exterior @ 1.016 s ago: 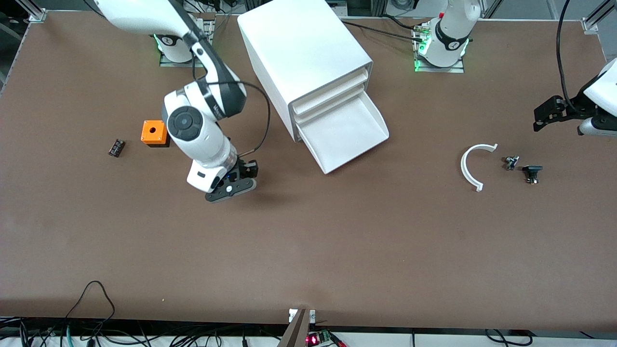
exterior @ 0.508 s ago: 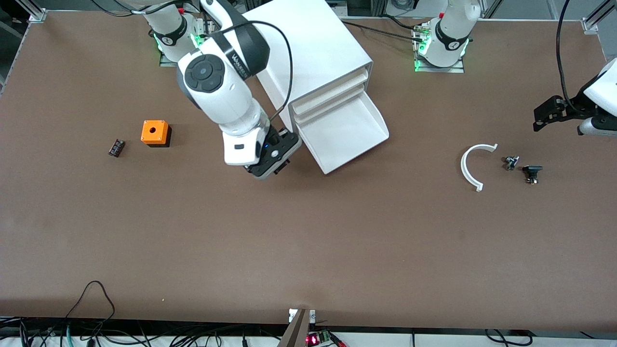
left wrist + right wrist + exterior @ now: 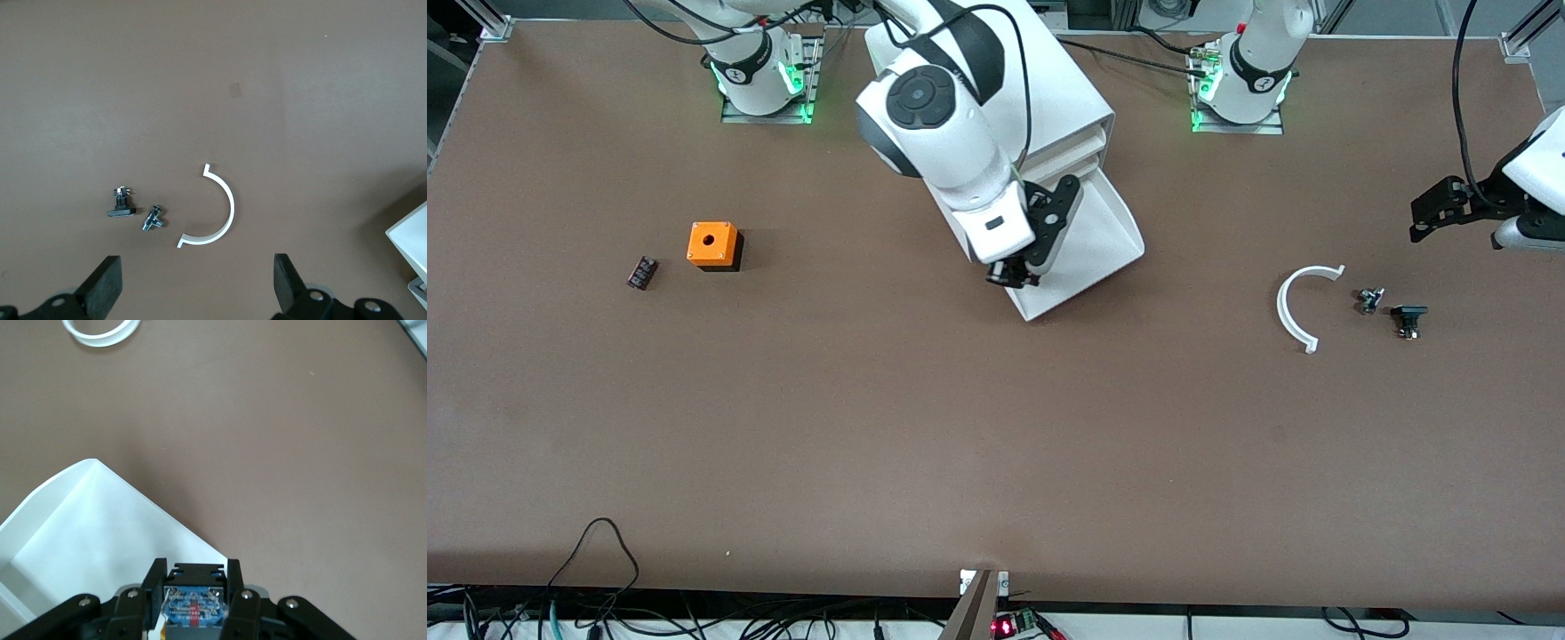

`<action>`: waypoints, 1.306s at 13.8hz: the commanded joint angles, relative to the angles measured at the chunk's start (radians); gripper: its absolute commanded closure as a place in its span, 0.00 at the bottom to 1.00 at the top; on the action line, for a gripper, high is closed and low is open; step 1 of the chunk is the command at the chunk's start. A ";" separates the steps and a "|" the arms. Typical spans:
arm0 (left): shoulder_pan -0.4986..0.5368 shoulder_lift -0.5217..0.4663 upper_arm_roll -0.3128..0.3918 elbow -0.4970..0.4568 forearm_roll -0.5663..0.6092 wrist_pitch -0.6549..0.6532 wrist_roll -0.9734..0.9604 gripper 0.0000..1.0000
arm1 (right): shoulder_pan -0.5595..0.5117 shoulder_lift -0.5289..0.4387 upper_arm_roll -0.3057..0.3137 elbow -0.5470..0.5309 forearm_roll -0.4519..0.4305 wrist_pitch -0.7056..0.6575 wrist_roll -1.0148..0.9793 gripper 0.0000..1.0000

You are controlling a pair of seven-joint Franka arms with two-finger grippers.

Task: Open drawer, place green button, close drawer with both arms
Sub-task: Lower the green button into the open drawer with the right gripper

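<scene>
Button [image 3: 192, 608] green cap hidden, blue-black body pinched in right claw [image 3: 1016, 276] over pulled-out drawer [image 3: 1089, 253]; left claw [image 3: 193, 283] spread empty above white arc [image 3: 1298, 302] and black parts [image 3: 1408, 318].

right pincer [image 3: 1014, 274] is clamped on a small blue part, pointing down; left pincer [image 3: 1427, 216] waits up high, fingers wide apart.

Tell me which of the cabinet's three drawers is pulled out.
The bottommost drawer of the white cabinet, a wide shallow tray, juts out toward the front camera. The two upper drawers sit pushed in, flush with the cabinet's front.
</scene>
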 commanded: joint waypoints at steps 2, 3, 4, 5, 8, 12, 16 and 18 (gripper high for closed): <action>-0.007 -0.002 0.000 0.017 0.029 -0.019 -0.012 0.00 | 0.046 0.070 -0.002 0.098 0.001 -0.031 -0.131 0.78; -0.007 0.000 -0.003 0.017 0.029 -0.016 -0.013 0.00 | 0.063 0.078 -0.002 0.098 -0.016 -0.048 -0.163 0.78; -0.013 0.000 -0.003 0.017 0.029 -0.014 -0.013 0.00 | 0.080 0.093 -0.004 0.098 -0.040 -0.060 -0.205 0.78; -0.017 0.000 -0.003 0.017 0.029 -0.014 -0.013 0.00 | 0.095 0.106 -0.004 0.098 -0.059 -0.075 -0.237 0.78; -0.017 0.000 -0.003 0.015 0.029 -0.013 -0.015 0.00 | 0.112 0.112 -0.004 0.096 -0.077 -0.144 -0.320 0.78; -0.018 0.002 -0.003 0.015 0.029 -0.013 -0.015 0.00 | 0.147 0.147 -0.005 0.096 -0.077 -0.141 -0.380 0.76; -0.020 0.009 -0.005 0.010 0.022 0.009 -0.015 0.00 | 0.186 0.182 -0.008 0.099 -0.079 -0.126 -0.383 0.76; -0.033 0.012 -0.005 0.010 0.024 0.013 -0.036 0.00 | 0.187 0.213 -0.009 0.098 -0.079 -0.114 -0.383 0.75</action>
